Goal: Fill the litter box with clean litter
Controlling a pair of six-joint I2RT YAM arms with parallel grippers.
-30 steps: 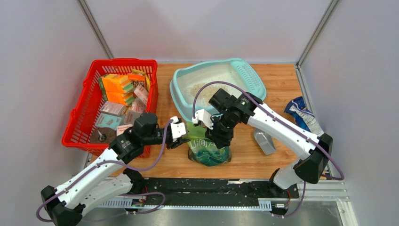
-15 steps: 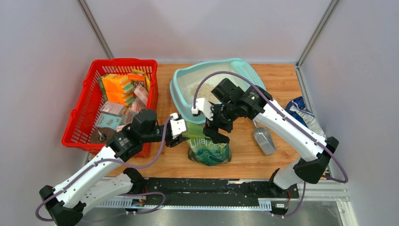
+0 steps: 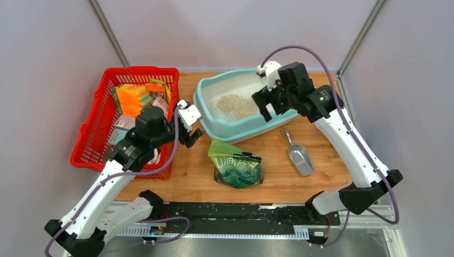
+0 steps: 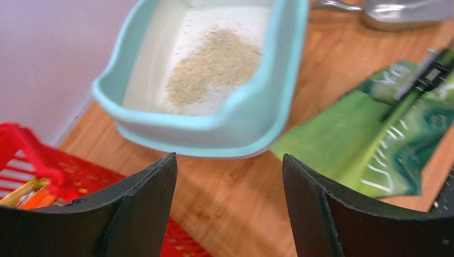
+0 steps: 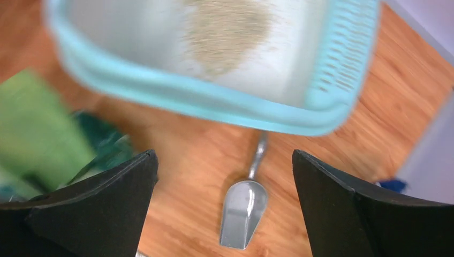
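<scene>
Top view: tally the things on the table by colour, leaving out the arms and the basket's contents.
Red: 1, basket
Teal: 1, litter box
Beige: 1, litter pile inside the box
Green: 1, bag
Grey: 1, scoop
Total: 5

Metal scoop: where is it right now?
Top view, right of centre: the metal scoop lies on the table, right of the green bag and in front of the litter box.

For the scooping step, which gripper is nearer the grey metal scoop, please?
Right: right gripper over the teal plastic litter box beyond the scoop; left gripper by the red mesh basket.
</scene>
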